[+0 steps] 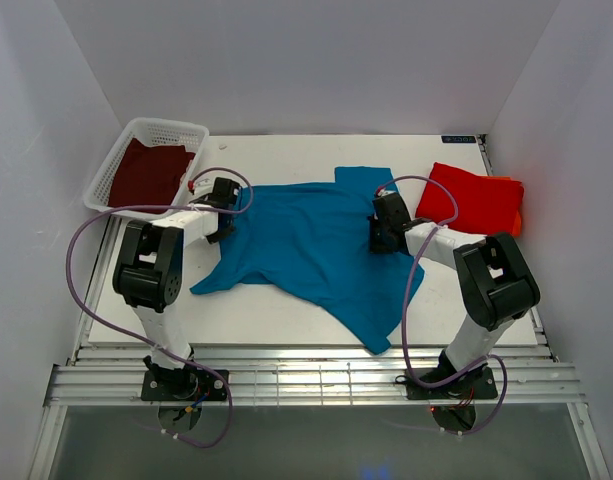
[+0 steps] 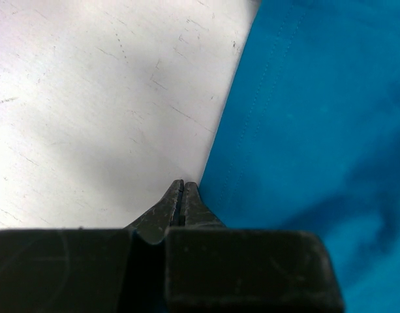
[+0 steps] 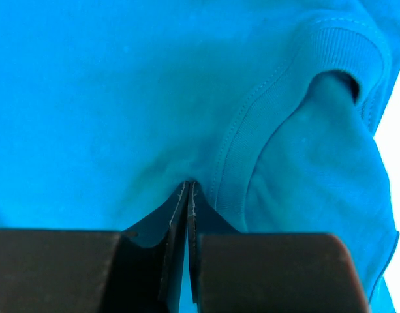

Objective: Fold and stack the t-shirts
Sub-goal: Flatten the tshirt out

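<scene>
Pinching teal t-shirt [image 1: 306,250], spread on table [image 1: 286,150]: right gripper [image 3: 188,184] clamped on cloth beside collar [image 3: 330,39], left gripper [image 2: 182,184] clenched at hem [image 2: 226,130], bite unconfirmed. Lift both evenly, keep cloth taut.

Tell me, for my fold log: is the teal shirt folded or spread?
Spread. The teal shirt lies open, slightly rumpled, across the table, unlike the folded red shirt beside it.
</scene>
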Motion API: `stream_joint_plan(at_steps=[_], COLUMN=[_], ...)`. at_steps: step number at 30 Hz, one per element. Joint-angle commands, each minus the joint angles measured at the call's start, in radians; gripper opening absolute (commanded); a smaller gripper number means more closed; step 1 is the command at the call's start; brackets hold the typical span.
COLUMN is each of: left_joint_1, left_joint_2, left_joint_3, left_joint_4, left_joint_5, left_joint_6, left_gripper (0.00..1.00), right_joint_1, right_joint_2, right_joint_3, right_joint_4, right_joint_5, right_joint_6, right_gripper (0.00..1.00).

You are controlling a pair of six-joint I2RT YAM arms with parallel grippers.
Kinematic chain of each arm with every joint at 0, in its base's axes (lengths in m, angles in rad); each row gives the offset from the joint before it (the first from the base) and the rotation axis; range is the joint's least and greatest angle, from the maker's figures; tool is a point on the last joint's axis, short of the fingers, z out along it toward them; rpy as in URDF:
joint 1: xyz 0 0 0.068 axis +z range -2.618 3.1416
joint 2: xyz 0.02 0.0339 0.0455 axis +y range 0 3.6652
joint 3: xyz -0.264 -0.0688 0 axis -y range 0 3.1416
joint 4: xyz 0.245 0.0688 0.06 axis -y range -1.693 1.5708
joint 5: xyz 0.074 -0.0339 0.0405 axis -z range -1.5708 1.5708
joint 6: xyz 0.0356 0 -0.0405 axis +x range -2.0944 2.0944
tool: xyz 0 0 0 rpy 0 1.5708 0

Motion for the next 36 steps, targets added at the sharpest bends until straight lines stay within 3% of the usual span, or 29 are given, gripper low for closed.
stream_joint_plan(at_steps=[1, 7, 12, 15, 22, 36], left_joint_1=[0.007, 0.007, -0.006, -0.021, -0.023, -0.023], left_joint_2=[-0.055, -0.150, -0.292, -0.340, -0.190, -0.135], left_joint_3=[-0.047, -0.062, -0.119, -0.173, -0.189, -0.197], left_joint_4=[0.041, 0.042, 0.111, 0.247, 0.263, 0.253], left_joint_5=[0.035, -0.023, 0.050, 0.131, 0.197, 0.148], left_joint_6=[-0.017, -0.015, -0.022, 0.006, -0.014, -0.012], left_gripper=[0.00, 0.00, 0.00, 0.00, 0.00, 0.00], right_joint_1=[-0.006, -0.012, -0.014, -0.016, -0.016, -0.017], right_joint_2=[0.047, 0.048, 0.041, 0.045, 0.038, -0.008], right_joint_3=[-0.010, -0.010, -0.008, -0.004, -0.001, -0.017], right_joint_4=[-0.070, -0.079, -0.085, -0.088, -0.100, -0.153], right_joint_5=[0.006, 0.015, 0.022, 0.021, 0.019, 0.065], right_joint_6=[-0.003, 0.000, 0.000, -0.001, 0.004, 0.008], right_gripper=[0.08, 0.08, 0.08, 0.08, 0.08, 0.08])
